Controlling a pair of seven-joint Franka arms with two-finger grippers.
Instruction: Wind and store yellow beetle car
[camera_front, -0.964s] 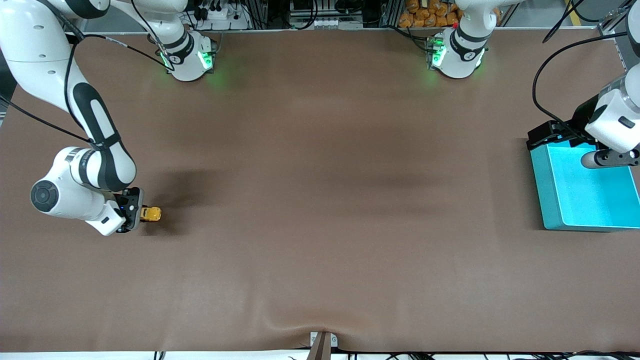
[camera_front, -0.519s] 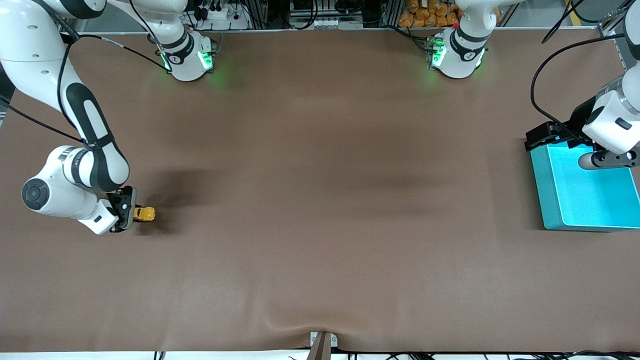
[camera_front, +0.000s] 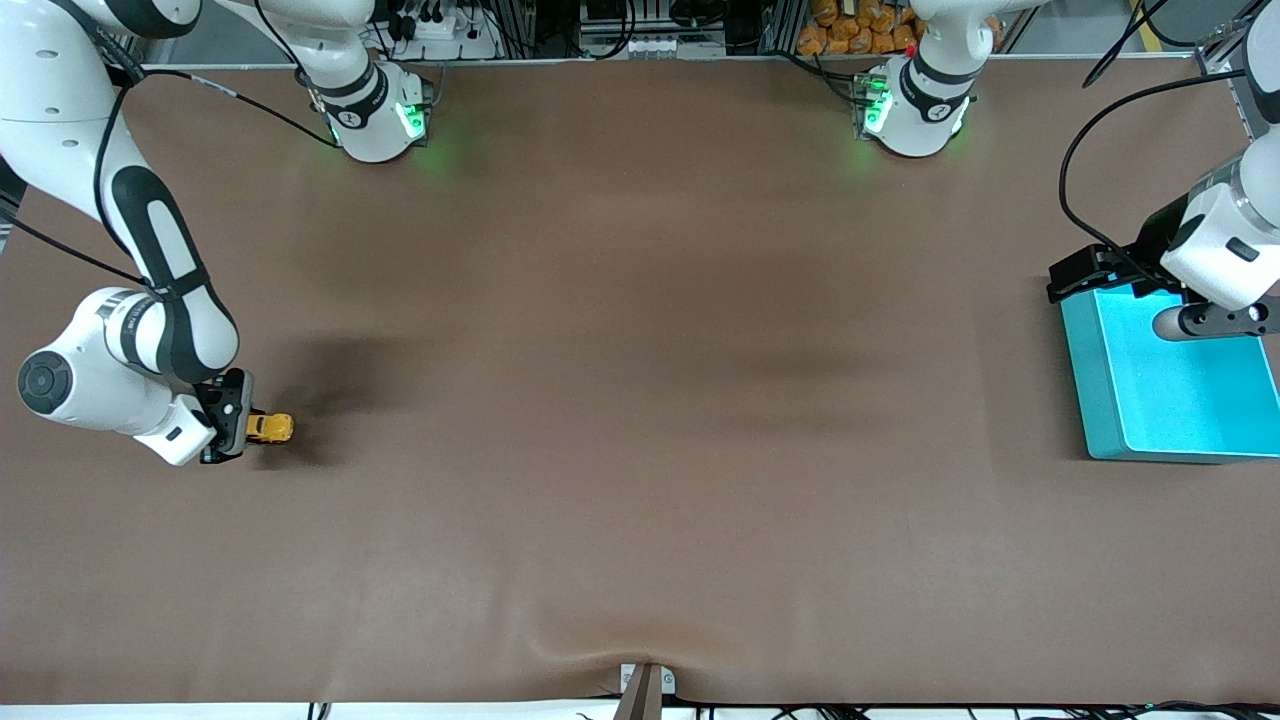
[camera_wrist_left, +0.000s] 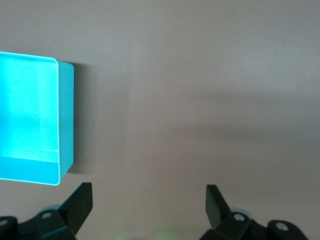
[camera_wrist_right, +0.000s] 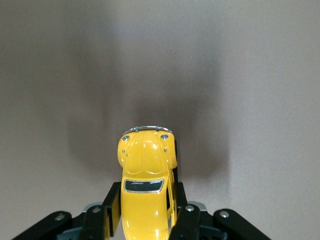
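Note:
The yellow beetle car (camera_front: 270, 428) sits low on the brown table at the right arm's end, its nose pointing toward the middle of the table. My right gripper (camera_front: 243, 430) is shut on the car's sides; the right wrist view shows the car (camera_wrist_right: 146, 187) between the two black fingers (camera_wrist_right: 111, 210). The teal bin (camera_front: 1165, 385) stands at the left arm's end. My left gripper (camera_wrist_left: 149, 202) is open and empty, held over the table beside the bin's edge (camera_wrist_left: 65, 120).
The brown table cover (camera_front: 640, 400) is bare between the car and the bin. Both arm bases (camera_front: 375, 115) stand along the table's edge farthest from the front camera. A small clamp (camera_front: 645, 685) sits at the nearest edge.
My right gripper has dragged the car along the table toward the right arm's end, away from the bin. The left arm has barely shifted.

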